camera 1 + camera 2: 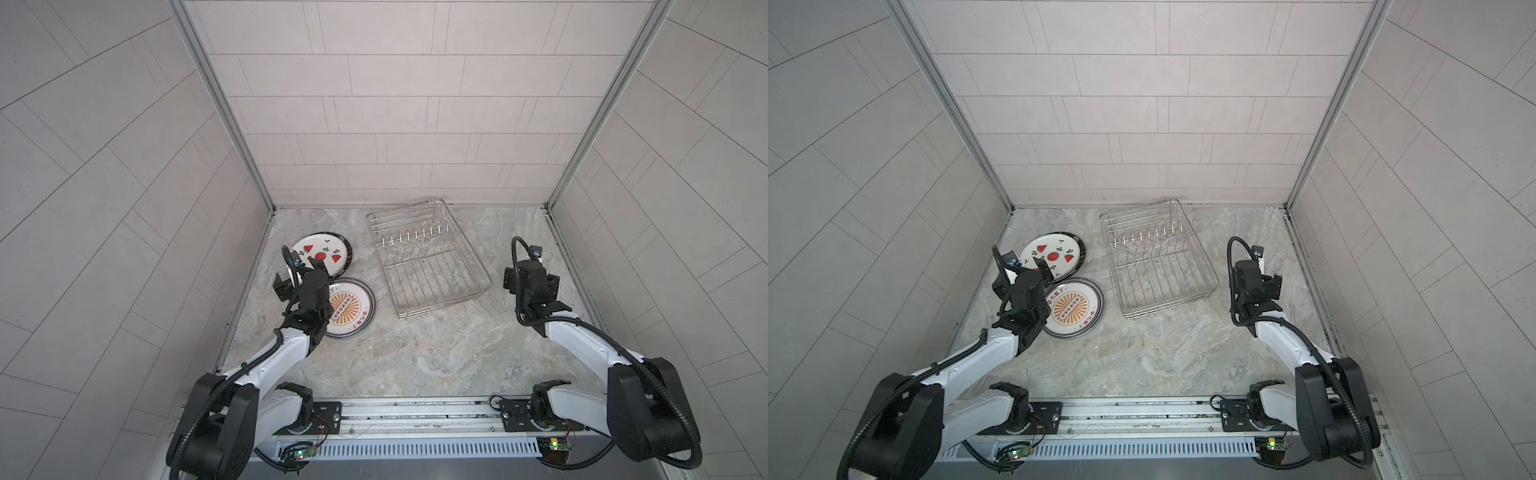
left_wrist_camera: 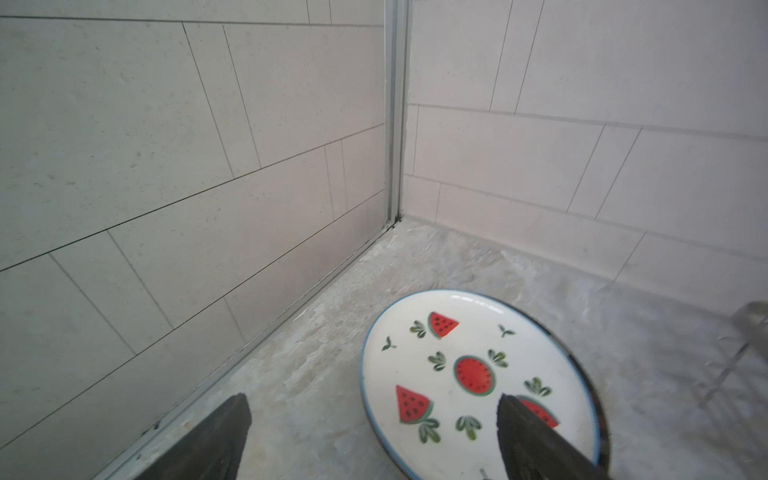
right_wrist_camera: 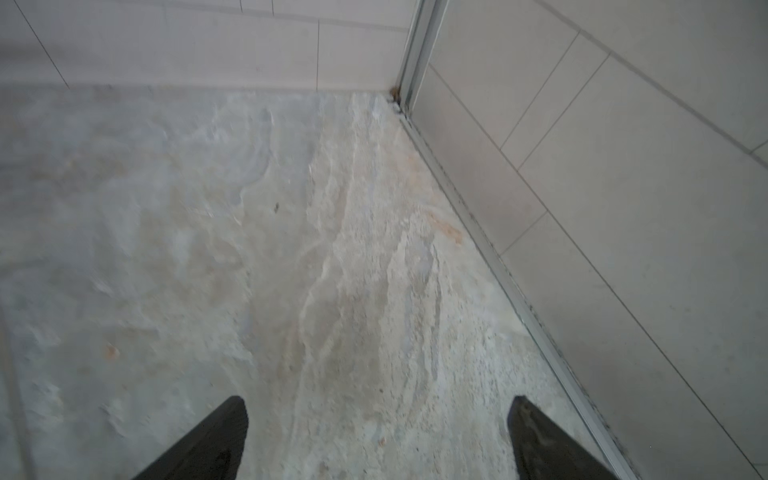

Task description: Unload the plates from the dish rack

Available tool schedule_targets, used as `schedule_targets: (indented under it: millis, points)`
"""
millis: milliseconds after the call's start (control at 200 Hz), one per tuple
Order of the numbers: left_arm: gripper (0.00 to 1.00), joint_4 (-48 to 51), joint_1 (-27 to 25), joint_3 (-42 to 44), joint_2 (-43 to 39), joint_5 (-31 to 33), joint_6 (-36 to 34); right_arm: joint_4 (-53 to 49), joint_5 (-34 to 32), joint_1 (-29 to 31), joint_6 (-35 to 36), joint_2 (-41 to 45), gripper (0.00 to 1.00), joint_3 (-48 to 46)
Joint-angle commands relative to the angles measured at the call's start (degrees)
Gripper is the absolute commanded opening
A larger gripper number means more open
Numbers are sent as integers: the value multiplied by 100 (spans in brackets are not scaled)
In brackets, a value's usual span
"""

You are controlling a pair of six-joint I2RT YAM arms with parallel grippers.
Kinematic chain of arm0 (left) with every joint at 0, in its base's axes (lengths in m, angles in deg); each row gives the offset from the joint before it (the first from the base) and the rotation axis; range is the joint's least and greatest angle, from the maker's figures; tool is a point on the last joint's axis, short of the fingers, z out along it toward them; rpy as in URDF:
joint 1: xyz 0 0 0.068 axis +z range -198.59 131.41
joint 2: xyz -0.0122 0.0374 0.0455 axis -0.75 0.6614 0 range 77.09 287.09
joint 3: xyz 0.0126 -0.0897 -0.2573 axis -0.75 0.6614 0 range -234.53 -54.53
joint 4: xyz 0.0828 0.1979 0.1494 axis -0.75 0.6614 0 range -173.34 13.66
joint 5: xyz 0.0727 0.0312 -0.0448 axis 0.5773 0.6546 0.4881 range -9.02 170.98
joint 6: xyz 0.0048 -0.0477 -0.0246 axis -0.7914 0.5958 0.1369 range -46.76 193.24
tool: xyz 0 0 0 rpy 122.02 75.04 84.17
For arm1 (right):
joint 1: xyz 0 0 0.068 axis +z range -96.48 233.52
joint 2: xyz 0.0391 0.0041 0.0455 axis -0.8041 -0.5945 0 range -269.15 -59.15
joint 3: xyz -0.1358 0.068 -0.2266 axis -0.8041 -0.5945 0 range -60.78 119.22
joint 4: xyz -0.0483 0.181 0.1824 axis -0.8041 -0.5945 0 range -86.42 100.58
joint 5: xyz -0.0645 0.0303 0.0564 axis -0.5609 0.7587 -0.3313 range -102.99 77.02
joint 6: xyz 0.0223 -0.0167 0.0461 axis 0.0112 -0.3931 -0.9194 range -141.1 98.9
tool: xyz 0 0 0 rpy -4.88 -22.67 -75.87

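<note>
Plates point(image 1: 1073, 308) are laid flat on the table point(image 1: 415, 357), left of the dish rack point(image 1: 428, 257): watermelon plate point(image 1: 322, 252), sunburst plate point(image 1: 353, 311) just beside it. Left hand point(image 2: 374, 401) is spread wide over the watermelon plate, nothing gripped. Right hand point(image 3: 376, 401) is spread wide, empty, right of the rack.

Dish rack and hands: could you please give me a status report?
Left hand open over watermelon plate edge; right hand open, empty. Dish rack holds no plates; sunburst plate out too. Nothing in the way.

Pale tiled walls point(image 1: 395, 104), grey marbled tabletop point(image 1: 415, 353), aluminium corner posts point(image 1: 224, 104).
</note>
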Motion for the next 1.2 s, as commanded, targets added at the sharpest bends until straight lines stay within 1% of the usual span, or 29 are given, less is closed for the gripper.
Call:
schedule_targets:
  millis: [0, 65, 150, 200, 225, 250, 295, 325, 375, 435, 530, 676, 756, 861, 936, 946, 961, 971, 1031, 1061, 1136, 1196]
  points:
    - [95, -498, 213, 195, -133, -174, -516, 1044, 206, -36, 497, 59, 100, -139]
    - [95, -512, 451, 231, 62, -166, -425, 1596, 158, -45, 442, -96, 100, -406]
    - [94, -705, 678, 286, 529, -582, -211, 2136, 252, -73, 390, -437, 100, -572]
    - [94, -1167, 745, 430, 869, -643, -91, 2339, 294, -71, 484, -648, 99, -566]
    - [94, -1524, 766, 500, 1042, -634, -61, 2277, 341, -73, 476, -664, 99, -529]
    - [94, -1967, 785, 693, 1228, -693, -46, 2419, 365, -70, 510, -683, 98, -565]
    - [92, -2767, 791, 885, 1549, -785, -217, 2611, 410, -62, 511, -633, 98, -690]
    - [92, -3156, 791, 956, 1737, -786, -308, 2941, 429, -68, 516, -612, 98, -840]
    - [92, -3249, 810, 945, 1936, -807, -237, 3460, 441, -71, 551, -694, 99, -1068]
    - [92, -3559, 827, 959, 2138, -909, -306, 3525, 444, -71, 546, -869, 99, -1016]
    - [93, -3328, 886, 985, 2012, -1028, -165, 3561, 545, -67, 602, -1257, 99, -830]
    - [93, -3423, 945, 970, 2079, -1159, -205, 3310, 701, -71, 704, -1823, 100, -425]
    - [93, -3373, 940, 944, 2089, -1245, -232, 3280, 779, -114, 666, -1818, 100, -408]
    - [93, -3575, 927, 967, 2197, -1421, -336, 3244, 787, -116, 666, -1804, 100, -407]
    - [93, -3473, 932, 909, 2213, -1537, -377, 3248, 783, -125, 666, -1804, 100, -408]
    - [94, -3466, 934, 905, 2216, -1554, -384, 3256, 786, -125, 668, -1811, 100, -408]
    - [98, -3448, 932, 887, 2229, -1611, -395, 3266, 787, -120, 664, -1813, 100, -408]
    - [100, -3446, 932, 887, 2238, -1641, -409, 3264, 787, -112, 663, -1813, 100, -408]
    - [100, -3510, 932, 884, 2354, -1885, -452, 3257, 792, -127, 665, -1820, 100, -408]
    - [100, -3452, 935, 859, 2478, -1872, -390, 3250, 811, -132, 654, -1813, 100, -402]
    - [100, -4030, 902, 796, 2905, -1853, -642, 3249, 814, -133, 656, -1814, 100, -400]
    - [100, -3394, 897, 698, 2643, -1832, -493, 3245, 822, -136, 655, -1813, 100, -402]
